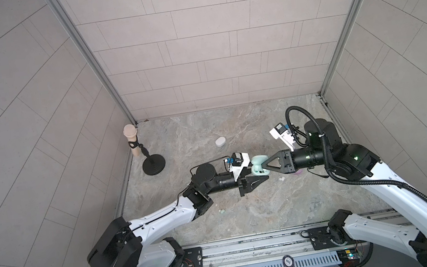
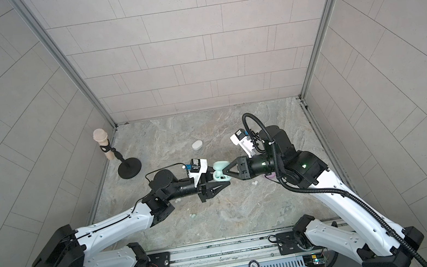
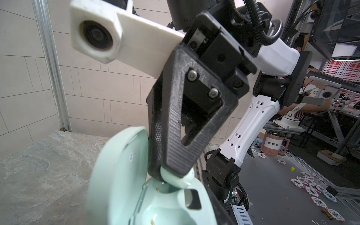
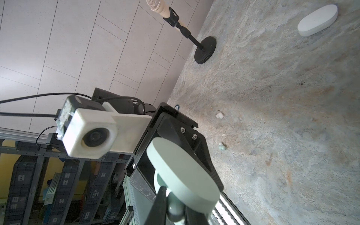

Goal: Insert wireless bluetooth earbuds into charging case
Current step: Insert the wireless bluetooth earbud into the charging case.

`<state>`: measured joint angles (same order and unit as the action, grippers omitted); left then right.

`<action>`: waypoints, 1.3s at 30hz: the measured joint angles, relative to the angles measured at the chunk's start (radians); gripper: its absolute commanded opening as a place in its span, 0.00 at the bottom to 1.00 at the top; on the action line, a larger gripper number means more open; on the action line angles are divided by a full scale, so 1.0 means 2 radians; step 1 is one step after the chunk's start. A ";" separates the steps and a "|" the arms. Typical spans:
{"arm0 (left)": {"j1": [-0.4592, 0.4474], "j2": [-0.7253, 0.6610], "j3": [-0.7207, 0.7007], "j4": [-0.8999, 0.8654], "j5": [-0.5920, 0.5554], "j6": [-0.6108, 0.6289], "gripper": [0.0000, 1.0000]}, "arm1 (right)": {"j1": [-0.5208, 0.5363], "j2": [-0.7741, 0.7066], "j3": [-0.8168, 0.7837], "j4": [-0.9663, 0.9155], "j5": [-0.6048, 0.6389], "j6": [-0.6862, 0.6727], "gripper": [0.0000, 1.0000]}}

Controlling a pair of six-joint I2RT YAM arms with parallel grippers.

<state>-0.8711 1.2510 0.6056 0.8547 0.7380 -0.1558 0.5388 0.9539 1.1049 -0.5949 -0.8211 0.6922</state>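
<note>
A mint-green charging case [image 1: 256, 160] [image 2: 218, 165] hangs above the table centre with its lid [image 3: 120, 175] open, and my left gripper [image 1: 258, 172] is shut on its base. My right gripper [image 1: 264, 165] comes in from the right, shut on a mint-green earbud [image 3: 173, 180] [image 4: 175, 209]. The bud sits at the mouth of one socket of the case, and the other socket [image 3: 155, 216] is empty. Loose on the table lie a mint earbud [image 1: 221, 211] [image 4: 221, 148] and white earbuds [image 1: 365, 166] [image 4: 219, 115].
A shut white case [image 1: 220, 141] [image 4: 317, 20] lies further back. A lilac case [image 2: 272, 176] peeks out under the right arm. A microphone on a round black stand [image 1: 154, 164] is at the back left corner. Tiled walls enclose three sides of the table.
</note>
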 measured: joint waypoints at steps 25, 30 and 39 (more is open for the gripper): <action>0.000 0.000 0.000 -0.002 -0.010 -0.001 0.09 | 0.014 0.017 0.051 -0.050 0.023 -0.031 0.69; 0.000 0.000 0.000 -0.002 -0.011 -0.001 0.08 | 0.018 0.021 0.059 -0.057 0.028 -0.034 0.71; 0.018 -0.008 -0.032 0.008 -0.015 -0.002 0.09 | 0.019 0.016 0.066 -0.083 0.043 -0.047 0.78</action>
<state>-0.8345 1.2358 0.5407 0.8711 0.7082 -0.1608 0.5777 0.9852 1.2362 -0.7612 -0.7353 0.5991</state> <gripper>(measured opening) 0.439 0.763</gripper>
